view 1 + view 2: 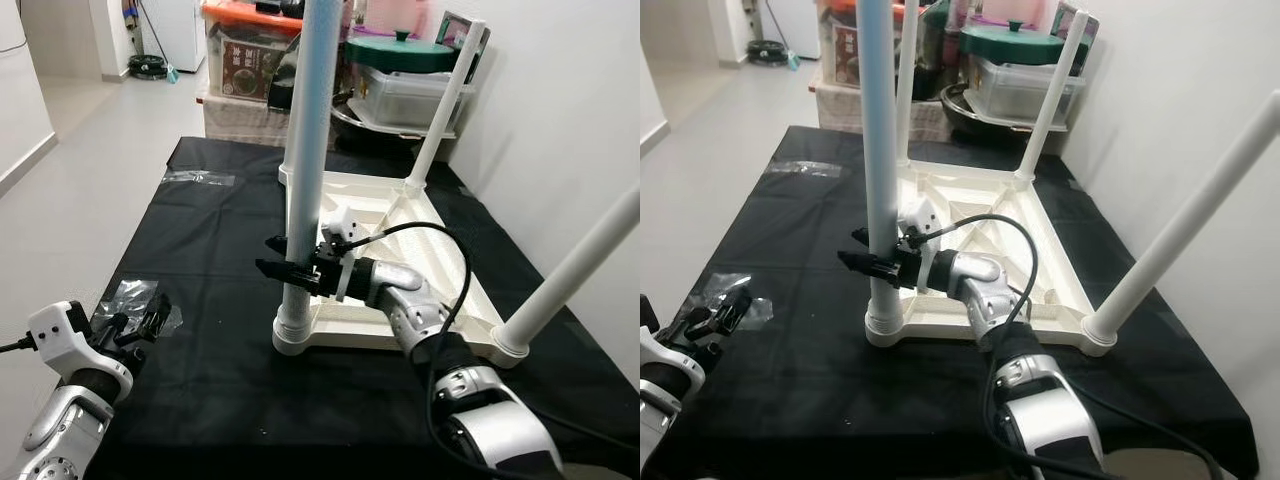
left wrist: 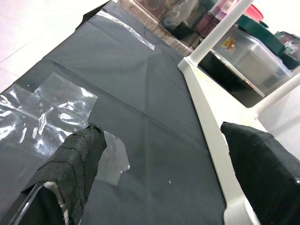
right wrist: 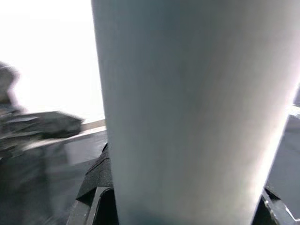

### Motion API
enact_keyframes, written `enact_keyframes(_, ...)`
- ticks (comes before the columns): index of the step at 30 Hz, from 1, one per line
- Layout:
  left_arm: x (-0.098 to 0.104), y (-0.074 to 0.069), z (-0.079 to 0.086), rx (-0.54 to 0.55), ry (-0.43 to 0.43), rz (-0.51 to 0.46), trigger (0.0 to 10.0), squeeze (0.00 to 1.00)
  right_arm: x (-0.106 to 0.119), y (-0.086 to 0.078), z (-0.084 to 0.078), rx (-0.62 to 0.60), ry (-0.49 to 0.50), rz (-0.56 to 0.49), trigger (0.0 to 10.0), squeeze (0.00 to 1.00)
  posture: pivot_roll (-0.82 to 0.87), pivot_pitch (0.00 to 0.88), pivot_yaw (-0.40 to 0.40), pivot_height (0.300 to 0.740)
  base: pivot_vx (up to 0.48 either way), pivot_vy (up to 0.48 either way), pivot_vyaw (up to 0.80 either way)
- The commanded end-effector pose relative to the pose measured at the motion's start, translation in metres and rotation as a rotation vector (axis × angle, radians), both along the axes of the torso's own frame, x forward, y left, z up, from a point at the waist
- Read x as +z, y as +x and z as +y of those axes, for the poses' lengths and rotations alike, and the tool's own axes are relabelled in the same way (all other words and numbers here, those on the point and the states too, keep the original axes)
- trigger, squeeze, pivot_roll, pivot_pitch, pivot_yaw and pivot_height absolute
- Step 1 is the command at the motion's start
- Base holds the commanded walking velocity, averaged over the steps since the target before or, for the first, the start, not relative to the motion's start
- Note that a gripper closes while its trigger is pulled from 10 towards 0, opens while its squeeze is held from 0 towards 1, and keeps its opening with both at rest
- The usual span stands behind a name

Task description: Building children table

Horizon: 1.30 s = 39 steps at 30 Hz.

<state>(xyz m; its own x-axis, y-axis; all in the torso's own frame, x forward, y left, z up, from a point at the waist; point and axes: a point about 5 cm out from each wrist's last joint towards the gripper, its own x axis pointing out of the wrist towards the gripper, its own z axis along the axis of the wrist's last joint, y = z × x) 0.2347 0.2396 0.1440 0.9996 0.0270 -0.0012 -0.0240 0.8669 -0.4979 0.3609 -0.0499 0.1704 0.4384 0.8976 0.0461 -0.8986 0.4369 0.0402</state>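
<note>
The upturned tabletop (image 1: 440, 235) lies on the black cloth (image 1: 200, 330); at its near-left corner the right gripper (image 1: 285, 257) clamps the leg (image 1: 305, 170); best keep it plumb while seating; left gripper (image 1: 140, 325) hangs wide beside the tabletop.

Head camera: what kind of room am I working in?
Probably a home storage or utility corner. Lidded plastic bins and stacked boxes stand against the wall, behind a black cloth spread on a table as a work surface.
</note>
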Motion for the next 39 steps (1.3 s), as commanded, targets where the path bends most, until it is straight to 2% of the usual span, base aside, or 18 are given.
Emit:
enact_keyframes(1,0.000,0.000,-0.004,-0.013,-0.005,-0.004,10.0,0.00,-0.044,-0.012,0.004,-0.014,-0.077,0.170,10.0,0.00,0.13,0.000,-0.167,0.740,0.000,0.000,0.00)
enact_keyframes(3,0.000,0.000,-0.003,-0.013,-0.006,-0.001,10.0,0.00,-0.051,-0.010,0.003,-0.169,-0.060,0.214,10.0,0.00,0.13,0.000,-0.162,0.740,0.000,0.000,0.00)
enact_keyframes(5,0.000,0.000,-0.003,-0.013,-0.006,-0.001,10.0,0.00,-0.051,-0.010,0.003,-0.169,-0.060,0.214,10.0,0.00,0.13,0.000,-0.162,0.740,0.000,0.000,0.00)
enact_keyframes(8,-0.001,-0.001,-0.002,-0.010,-0.005,0.000,10.0,0.00,-0.058,-0.003,-0.014,-0.474,0.014,0.267,10.0,0.00,0.12,0.000,-0.157,0.740,0.000,0.000,0.00)
enact_keyframes(11,-0.001,-0.001,-0.002,-0.009,-0.005,0.001,10.0,0.00,-0.060,-0.002,-0.020,-0.538,0.024,0.274,10.0,0.00,0.12,0.000,-0.154,0.740,0.000,0.000,0.00)
enact_keyframes(13,-0.001,-0.001,-0.002,-0.009,-0.004,0.000,10.0,0.00,-0.060,0.000,-0.032,-0.640,0.005,0.235,10.0,0.00,0.12,0.000,-0.152,0.740,0.000,0.000,0.00)
enact_keyframes(16,-0.001,-0.001,-0.002,-0.009,-0.004,0.000,10.0,0.00,-0.060,0.000,-0.035,-0.670,-0.006,0.218,10.0,0.00,0.12,0.000,-0.152,0.740,0.000,0.000,0.00)
enact_keyframes(18,-0.001,0.000,-0.002,-0.009,-0.004,-0.001,10.0,0.00,-0.061,-0.002,-0.040,-0.741,-0.068,0.173,10.0,0.00,0.11,0.000,-0.146,0.740,0.000,0.000,0.00)
enact_keyframes(23,-0.001,0.002,-0.001,-0.011,-0.004,-0.002,10.0,0.00,-0.058,-0.003,-0.038,-0.806,-0.118,0.116,10.0,0.00,0.11,0.000,-0.144,0.740,0.000,0.000,0.00)
enact_keyframes(28,0.000,0.002,-0.001,-0.010,-0.003,-0.005,10.0,0.00,-0.050,-0.006,-0.026,-0.758,-0.082,0.055,10.0,0.00,0.11,0.000,-0.145,0.740,0.000,0.000,0.00)
enact_keyframes(29,0.000,0.002,0.000,-0.009,-0.002,-0.006,10.0,0.00,-0.045,-0.009,-0.016,-0.661,-0.024,0.043,10.0,0.00,0.12,0.000,-0.146,0.740,0.000,0.000,0.00)
enact_keyframes(30,0.000,0.002,0.000,-0.009,-0.002,-0.006,10.0,0.00,-0.045,-0.009,-0.016,-0.661,-0.024,0.043,10.0,0.00,0.12,0.000,-0.146,0.740,0.000,0.000,0.00)
enact_keyframes(31,0.000,0.002,0.000,-0.007,-0.002,-0.006,10.0,0.00,-0.039,-0.014,-0.006,-0.527,0.029,0.026,10.0,0.00,0.12,0.000,-0.146,0.740,0.000,0.000,0.00)
enact_keyframes(32,0.000,0.002,0.000,-0.007,-0.002,-0.006,10.0,0.00,-0.039,-0.014,-0.006,-0.527,0.029,0.026,10.0,0.00,0.12,0.000,-0.146,0.740,0.000,0.000,0.00)
enact_keyframes(33,0.000,0.002,0.001,-0.007,-0.002,-0.007,10.0,0.00,-0.032,-0.020,0.003,-0.345,0.047,-0.009,10.0,0.00,0.11,0.000,-0.145,0.740,0.000,0.000,0.00)
enact_keyframes(37,0.000,0.002,0.001,-0.007,-0.002,-0.007,10.0,0.00,-0.032,-0.020,0.003,-0.345,0.047,-0.009,10.0,0.00,0.11,0.000,-0.145,0.740,0.000,0.000,0.00)
enact_keyframes(38,0.000,0.003,0.001,-0.007,-0.003,-0.007,10.0,0.00,-0.027,-0.026,0.010,-0.151,0.027,-0.037,10.0,0.00,0.11,0.000,-0.147,0.740,0.000,0.000,0.00)
enact_keyframes(39,0.000,0.003,0.001,-0.007,-0.003,-0.007,10.0,0.00,-0.027,-0.026,0.010,-0.151,0.027,-0.037,10.0,0.00,0.11,0.000,-0.147,0.740,0.000,0.000,0.00)
